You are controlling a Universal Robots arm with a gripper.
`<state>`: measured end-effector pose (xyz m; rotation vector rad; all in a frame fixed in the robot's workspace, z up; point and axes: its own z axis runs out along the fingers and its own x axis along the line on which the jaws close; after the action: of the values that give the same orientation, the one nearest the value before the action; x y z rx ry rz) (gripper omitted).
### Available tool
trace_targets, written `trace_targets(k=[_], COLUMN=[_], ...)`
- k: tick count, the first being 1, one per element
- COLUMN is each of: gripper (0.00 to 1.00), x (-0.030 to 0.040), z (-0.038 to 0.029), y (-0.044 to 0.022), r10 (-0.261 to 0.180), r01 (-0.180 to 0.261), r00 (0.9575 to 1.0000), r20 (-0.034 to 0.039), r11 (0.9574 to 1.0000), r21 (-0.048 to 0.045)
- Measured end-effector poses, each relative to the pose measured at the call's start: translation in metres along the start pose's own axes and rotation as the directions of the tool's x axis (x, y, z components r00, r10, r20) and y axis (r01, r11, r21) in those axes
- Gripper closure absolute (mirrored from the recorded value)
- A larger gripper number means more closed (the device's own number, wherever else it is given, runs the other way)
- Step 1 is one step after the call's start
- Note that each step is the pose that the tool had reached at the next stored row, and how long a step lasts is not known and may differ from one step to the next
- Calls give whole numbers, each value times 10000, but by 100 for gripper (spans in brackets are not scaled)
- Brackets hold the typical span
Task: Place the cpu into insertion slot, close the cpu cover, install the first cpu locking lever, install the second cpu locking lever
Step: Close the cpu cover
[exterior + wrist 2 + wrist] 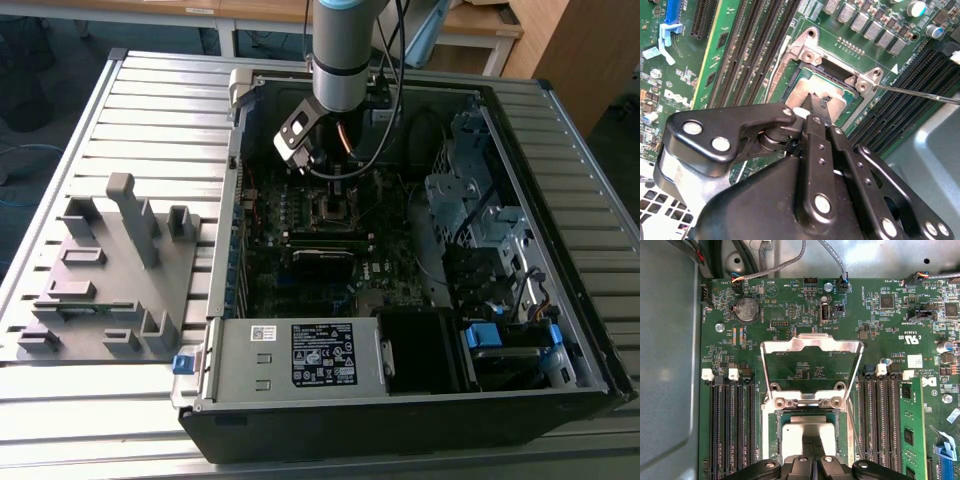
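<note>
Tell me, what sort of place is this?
Probably a robotics lab or workshop: an opened desktop computer case lies on a slatted metal table, a robot arm reaches into it, and wooden desks stand behind.

My bench is a slatted grey metal table (150,100); on it sits the open black computer case (400,432); just beside, at the exterior view's left, lies a grey moulded fixture plate (112,288).

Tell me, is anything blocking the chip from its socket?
Nothing visible does. The cpu cover stands open, off the insertion slot, and the cpu lies at the slot under the gripper.
</note>
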<state>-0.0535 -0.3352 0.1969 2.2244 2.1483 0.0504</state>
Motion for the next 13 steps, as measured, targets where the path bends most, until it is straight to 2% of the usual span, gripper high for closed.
trace_targets(k=[4,13], gripper=[90,90], x=[5,0], z=[-32,-192], y=[5,12], r10=[1,0], r01=[-1,0], r00=[10000,10000], r20=[-19,-4], r11=[10000,10000], r21=[-10,-2])
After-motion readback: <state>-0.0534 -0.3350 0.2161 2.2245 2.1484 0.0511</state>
